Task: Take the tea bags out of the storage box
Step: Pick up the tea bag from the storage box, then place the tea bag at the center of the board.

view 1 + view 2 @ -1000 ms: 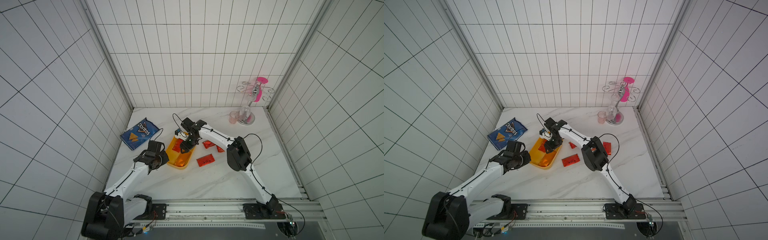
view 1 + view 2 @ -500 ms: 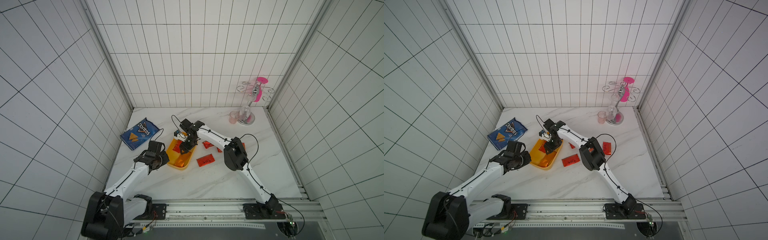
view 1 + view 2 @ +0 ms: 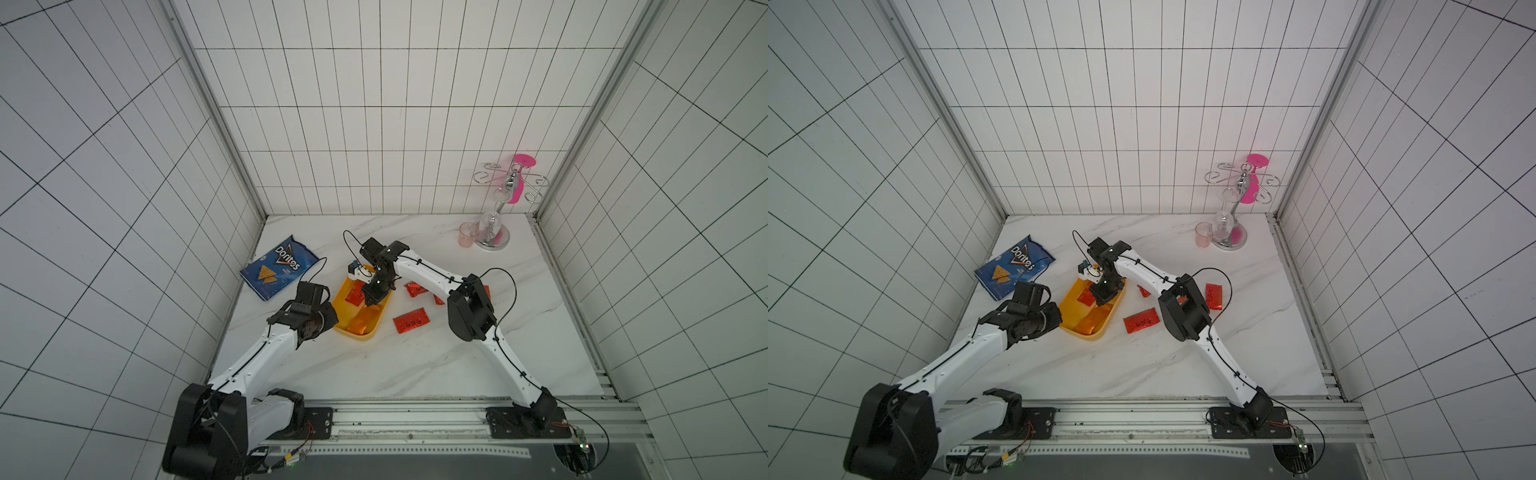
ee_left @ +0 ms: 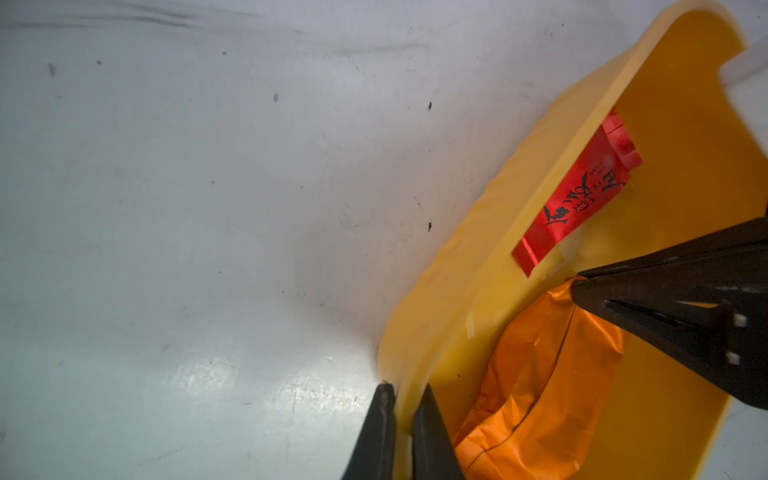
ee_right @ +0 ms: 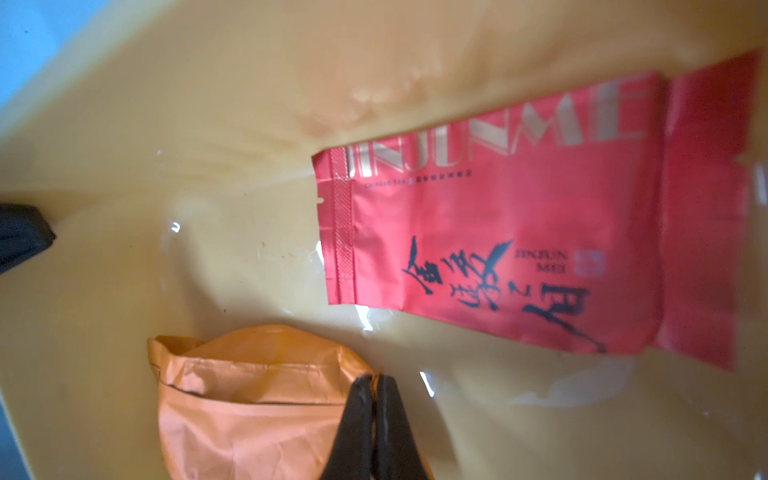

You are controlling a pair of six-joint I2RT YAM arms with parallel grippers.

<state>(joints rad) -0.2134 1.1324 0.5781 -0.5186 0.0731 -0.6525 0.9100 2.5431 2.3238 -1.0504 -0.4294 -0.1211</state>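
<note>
The yellow storage box (image 3: 362, 336) lies mid-table in both top views. My left gripper (image 4: 405, 388) is shut on its side wall (image 4: 498, 249). Inside it lie an orange tea bag (image 5: 249, 395) and a red tea bag (image 5: 519, 249) with dark script. My right gripper (image 5: 374, 379) reaches down into the box and is shut on the orange bag's edge. From the left wrist, the right gripper's black fingers (image 4: 665, 307) touch the crumpled orange bag (image 4: 548, 374). Other red tea bags (image 3: 411, 326) (image 3: 415, 289) (image 3: 1214, 296) lie on the marble right of the box.
A blue Doritos bag (image 3: 280, 268) lies at the back left near the wall. A metal glass rack (image 3: 496, 216) and a pink cup (image 3: 468, 235) stand at the back right. Tiled walls close in three sides.
My right gripper has closed, from about half open, onto the orange tea bag inside the box. The left arm and the box have not moved.
</note>
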